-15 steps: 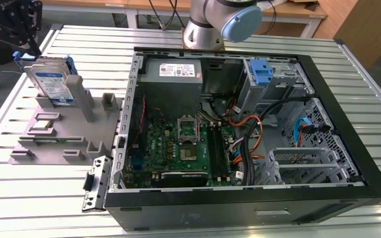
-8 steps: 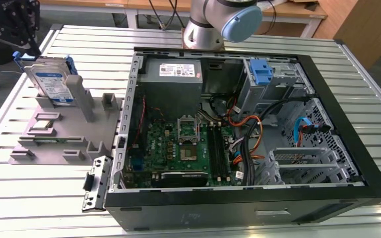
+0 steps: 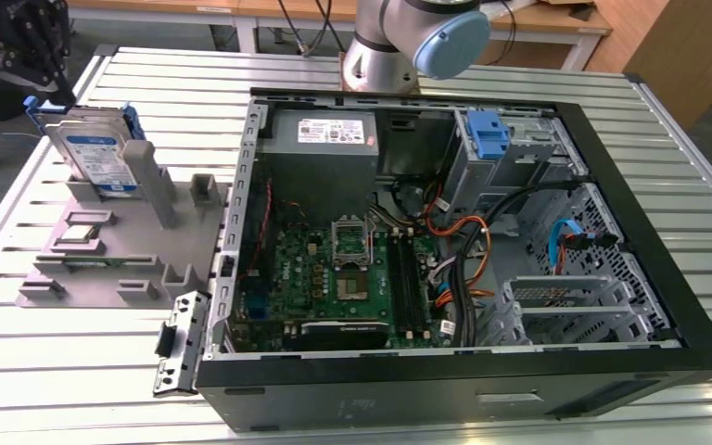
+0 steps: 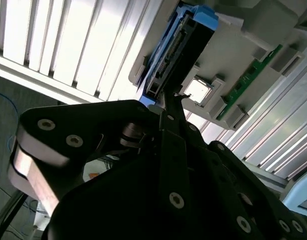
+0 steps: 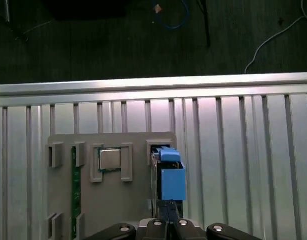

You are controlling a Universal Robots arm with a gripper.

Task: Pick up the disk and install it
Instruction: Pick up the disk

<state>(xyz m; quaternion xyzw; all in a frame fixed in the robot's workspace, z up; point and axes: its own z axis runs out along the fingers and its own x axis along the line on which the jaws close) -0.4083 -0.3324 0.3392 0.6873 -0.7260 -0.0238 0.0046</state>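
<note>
Closest to the lens in the second wrist view is the gripper point(image 4: 169, 106), its black body leading to a tip right at the end edge of the disk point(image 4: 182, 52); the claw is shut, but whether it is clenched on that edge cannot be told

Across the exterior view runs the slatted metal table point(image 3: 653, 185). On it, from the centre to the lower right of the frame, lies the open computer case point(image 3: 455, 380), boards and cables bared. Left of the case stands the grey holder point(image 3: 115, 264). Inside the case, at upper centre, sits the grey power-supply box point(image 3: 331, 134)

At the upper left of the exterior view the disk stands upright on edge in a slot of the holder, label towards the camera and blue rails along its sides. The gripper hangs just above its top corner; contact cannot be told there. Seen edge-on in the first wrist view, the disk lines up with the gripper

A blue latch point(image 3: 489, 134) sits in the case at upper right. A small processor chip point(image 3: 78, 232) lies flat in the holder, near the disk
</note>
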